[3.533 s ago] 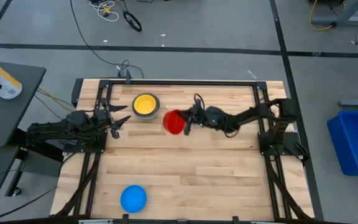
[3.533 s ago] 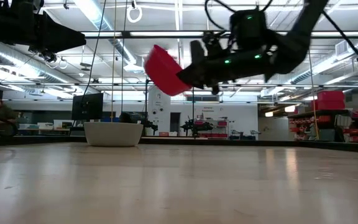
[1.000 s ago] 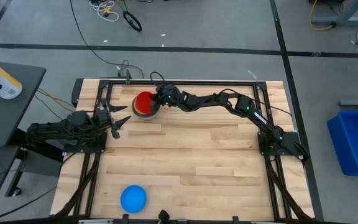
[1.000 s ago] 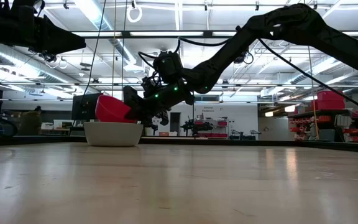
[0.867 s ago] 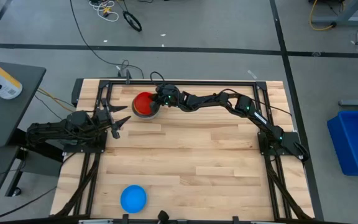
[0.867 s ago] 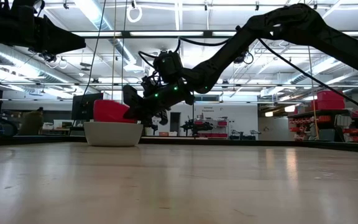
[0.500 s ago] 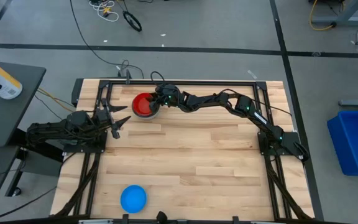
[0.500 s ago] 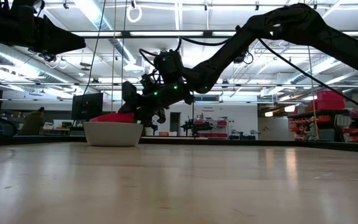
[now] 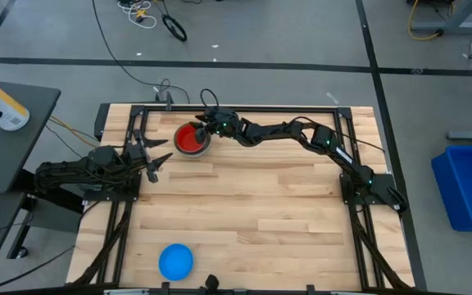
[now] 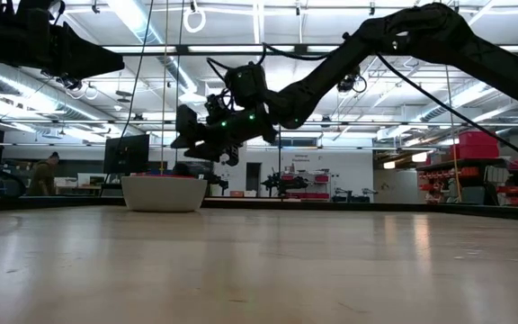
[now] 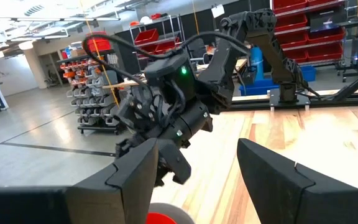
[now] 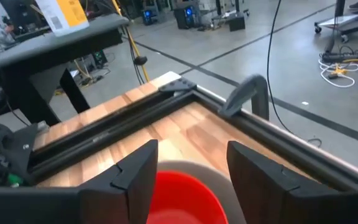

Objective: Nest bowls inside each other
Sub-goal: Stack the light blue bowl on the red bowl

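your right gripper hangs just above the small round red plastic bowl, fingers spread and empty, since that bowl sits nested in the grey plastic bowl. the round light blue plastic bowl waits at the near edge; left gripper idles open.

The red bowl, carried in the air seconds ago, now sits nested in the grey bowl. The right end effector has let go and lifted just above it.

Red bowl sits nested in grey bowl.
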Controlling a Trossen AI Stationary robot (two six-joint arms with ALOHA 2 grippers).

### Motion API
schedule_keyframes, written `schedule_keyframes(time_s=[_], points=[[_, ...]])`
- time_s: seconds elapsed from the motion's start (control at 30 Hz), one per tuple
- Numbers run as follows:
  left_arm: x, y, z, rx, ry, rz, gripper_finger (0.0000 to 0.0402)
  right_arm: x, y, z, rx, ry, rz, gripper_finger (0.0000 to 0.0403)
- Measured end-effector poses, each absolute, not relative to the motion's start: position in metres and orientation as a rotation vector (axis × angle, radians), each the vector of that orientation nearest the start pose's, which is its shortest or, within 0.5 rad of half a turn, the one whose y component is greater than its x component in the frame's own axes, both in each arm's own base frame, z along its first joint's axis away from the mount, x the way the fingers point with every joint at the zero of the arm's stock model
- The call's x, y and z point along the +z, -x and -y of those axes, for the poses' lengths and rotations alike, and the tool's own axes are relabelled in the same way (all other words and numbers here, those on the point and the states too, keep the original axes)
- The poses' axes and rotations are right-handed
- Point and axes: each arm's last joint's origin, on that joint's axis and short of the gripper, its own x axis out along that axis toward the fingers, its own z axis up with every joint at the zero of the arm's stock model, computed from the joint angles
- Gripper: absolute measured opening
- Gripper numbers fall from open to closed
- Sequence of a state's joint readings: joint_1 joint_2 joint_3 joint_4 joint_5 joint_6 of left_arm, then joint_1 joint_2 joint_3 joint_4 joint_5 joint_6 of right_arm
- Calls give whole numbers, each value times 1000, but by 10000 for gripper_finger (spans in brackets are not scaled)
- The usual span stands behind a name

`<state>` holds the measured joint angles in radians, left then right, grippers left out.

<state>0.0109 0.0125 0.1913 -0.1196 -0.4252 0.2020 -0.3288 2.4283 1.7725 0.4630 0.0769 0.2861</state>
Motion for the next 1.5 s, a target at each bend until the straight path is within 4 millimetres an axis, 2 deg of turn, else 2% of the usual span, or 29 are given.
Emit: schedule_keyframes(time_s=[0.1,0.2,0.27,0.33,0.4,0.43,0.5,0.63,0.73,0.9,1.07,1.17,1.33,1.43,1.5], points=[[215,-80,-13,440,-187,13,228,164,-518,179,-427,-293,-119,202],[215,-80,-13,439,-185,11,228,167,-519,177,-410,-274,-123,183],[215,-80,-13,439,-184,12,228,169,-521,169,-389,-255,-143,151],[214,-80,-13,439,-184,10,228,172,-523,158,-373,-233,-189,100],[214,-80,-13,439,-181,5,228,175,-524,144,-389,-185,-225,38],[213,-80,-13,438,-179,-3,228,178,-524,135,-409,-152,-252,20],[212,-80,-13,436,-173,-13,228,185,-524,114,-467,-75,-268,8],[211,-81,-12,401,-127,-15,228,211,-511,59,-499,44,-270,4],[210,-82,-10,313,-58,2,228,228,-486,24,-514,92,-273,2],[202,-84,-3,110,97,-63,228,241,-420,-23,-542,99,-249,2],[170,-92,6,-47,236,-208,228,225,-353,-56,-532,45,-245,1],[166,-97,13,-121,308,-242,228,215,-324,-71,-538,7,-238,1],[169,-107,30,-211,340,-243,228,199,-295,-95,-493,-14,-256,7],[165,-112,42,-216,343,-306,229,195,-287,-106,-495,-14,-253,27],[170,-116,52,-214,338,-347,231,193,-282,-113,-504,-2,-249,47]])
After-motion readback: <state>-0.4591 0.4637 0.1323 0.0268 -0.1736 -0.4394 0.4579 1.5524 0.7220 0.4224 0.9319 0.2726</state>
